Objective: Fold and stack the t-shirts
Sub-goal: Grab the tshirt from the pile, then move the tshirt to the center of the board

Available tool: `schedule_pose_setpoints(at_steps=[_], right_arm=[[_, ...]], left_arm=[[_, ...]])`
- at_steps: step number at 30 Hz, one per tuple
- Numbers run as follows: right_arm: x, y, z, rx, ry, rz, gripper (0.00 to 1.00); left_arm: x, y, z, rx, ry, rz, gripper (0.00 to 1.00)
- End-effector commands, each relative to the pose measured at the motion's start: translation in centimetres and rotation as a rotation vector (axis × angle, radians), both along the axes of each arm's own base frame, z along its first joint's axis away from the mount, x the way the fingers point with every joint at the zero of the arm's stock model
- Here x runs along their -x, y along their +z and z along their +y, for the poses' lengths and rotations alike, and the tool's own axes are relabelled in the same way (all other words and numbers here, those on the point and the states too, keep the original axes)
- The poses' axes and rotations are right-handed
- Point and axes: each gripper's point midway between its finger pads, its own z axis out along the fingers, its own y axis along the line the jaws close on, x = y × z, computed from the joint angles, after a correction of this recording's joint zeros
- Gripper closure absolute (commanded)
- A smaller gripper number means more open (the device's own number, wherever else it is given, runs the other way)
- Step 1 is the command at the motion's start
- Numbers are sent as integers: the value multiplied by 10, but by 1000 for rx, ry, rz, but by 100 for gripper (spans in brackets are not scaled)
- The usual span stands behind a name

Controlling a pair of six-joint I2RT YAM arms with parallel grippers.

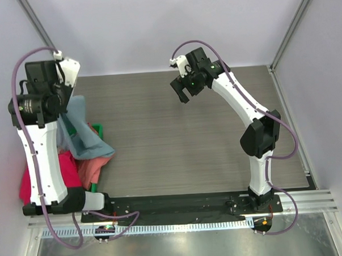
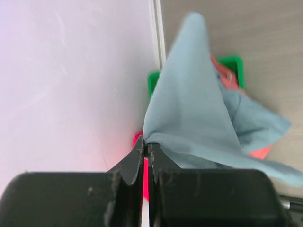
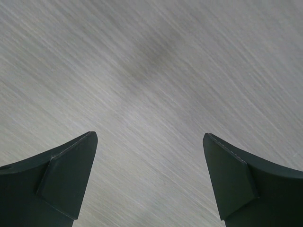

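My left gripper (image 2: 146,144) is shut on an edge of the slate-blue t-shirt (image 2: 189,109), which is lifted and hangs down over the green bin (image 2: 232,64). In the top view the blue shirt (image 1: 86,134) drapes beside the left arm at the table's left edge. The salmon-pink t-shirt (image 1: 94,166) lies bunched under it, and the crimson-pink t-shirt (image 1: 67,166) sits partly hidden behind the left arm. My right gripper (image 1: 184,96) hovers over the far middle of the table, open (image 3: 150,142), with only bare tabletop between its fingers.
The green bin (image 1: 97,130) stands at the table's left edge, mostly covered by cloth. White walls enclose the left, back and right sides. The grey wood-grain tabletop (image 1: 189,144) stretches between the two arms.
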Motion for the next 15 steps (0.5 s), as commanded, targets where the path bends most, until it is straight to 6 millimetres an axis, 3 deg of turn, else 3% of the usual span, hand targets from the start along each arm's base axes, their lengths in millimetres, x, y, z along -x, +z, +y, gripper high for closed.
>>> schedule_pose_setpoints(at_steps=[1,2,5,9,13,15], right_arm=[[-27,56,-10,-26,-97,-200,0],[-32,63,-14,-21,-139,-232,0],[-54,94,-38,-20,-270,-365,0],[-71,141,-75,-87,-346,-467,0],[-66,167,-104,-87,-374,-524,0],[-59,164,-114,-64,-381,-522,0]], left_arm=[[-23,57,-15,3,-73,-182,100],[-39,56,-21,-1,-90,-171,100],[-59,80,-52,-45,-190,-238,100],[-83,86,-116,-77,-364,-301,100],[-101,85,-167,-43,-467,-322,100],[-102,87,-196,0,-533,-335,100]])
